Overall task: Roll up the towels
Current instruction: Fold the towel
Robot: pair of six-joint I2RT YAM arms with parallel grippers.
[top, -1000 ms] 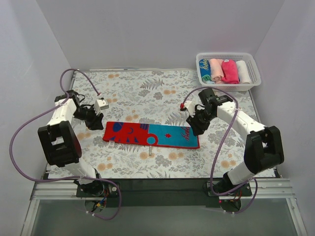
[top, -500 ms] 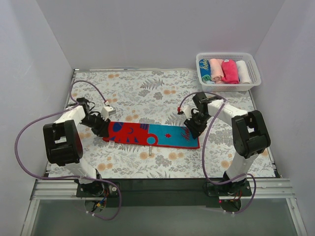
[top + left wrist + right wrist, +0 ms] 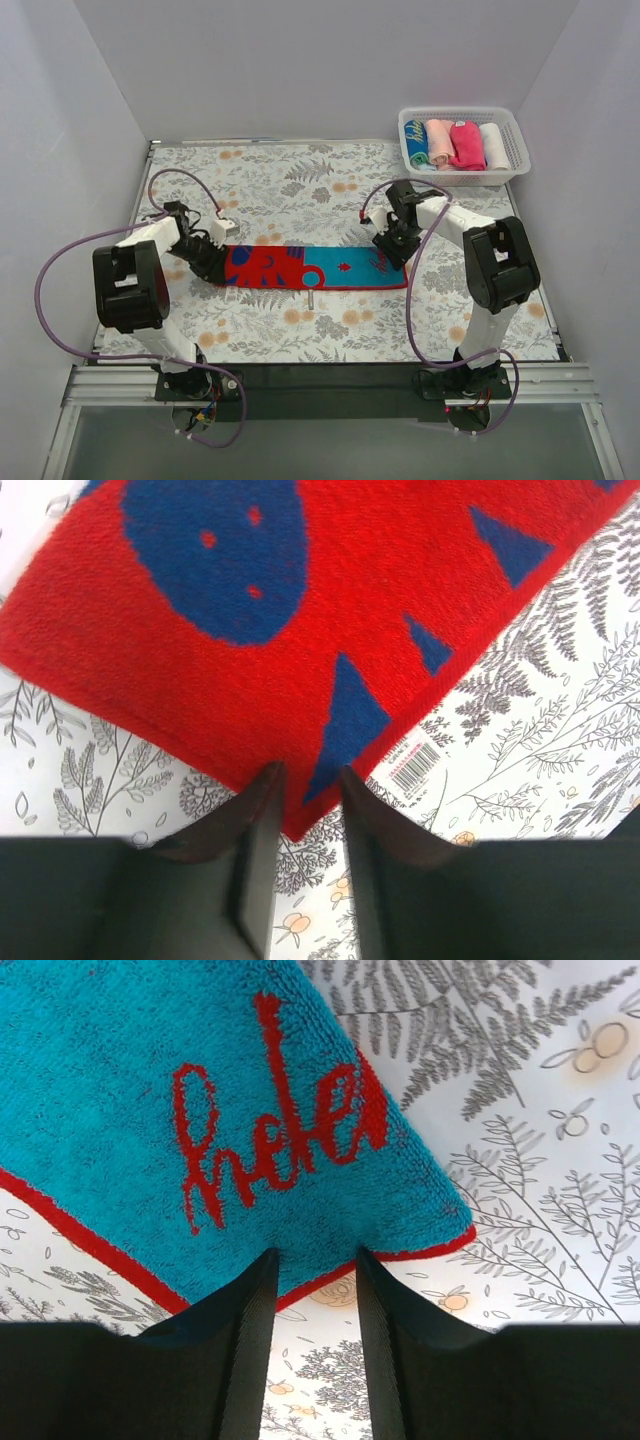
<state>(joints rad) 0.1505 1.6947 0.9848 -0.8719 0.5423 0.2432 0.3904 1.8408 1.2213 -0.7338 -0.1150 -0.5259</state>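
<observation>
Towel in hand: the long, flat terry-cloth red-and-teal towel [image 3: 315, 266] lies as a strip across the middle of the top view, on the grey-and-orange floral table cloth [image 3: 300, 180]. Its red end with blue marks is at frame left and its teal end with red script at frame right. No part of it is rolled.
Left claw: the left gripper [image 3: 214, 266] is down at the strip's left end. In its wrist view the dark fingers [image 3: 255, 815] stand close together with the red corner running in between them. I read it as open around the cloth.
Right claw: the right gripper [image 3: 394, 254] is at the strip's right end. Its fingers [image 3: 245, 1310] straddle the red-bordered teal edge with a narrow gap, open around it by my reading.
Just changed: a second ago both claws hung clear of the ends. They have since come in onto the cloth, and the strip now sits slightly higher in the frame and looks narrower.
Meaning: neither end appears caught yet and the cloth is being squared up. This is preparation, and rolling has not begun.
Tag: a white barcode label [image 3: 412, 764] pokes out from the strip's lower edge.
Finished: four rolled towels [image 3: 452, 143] sit side by side in the white slotted plastic basket [image 3: 470, 178], upper right.
</observation>
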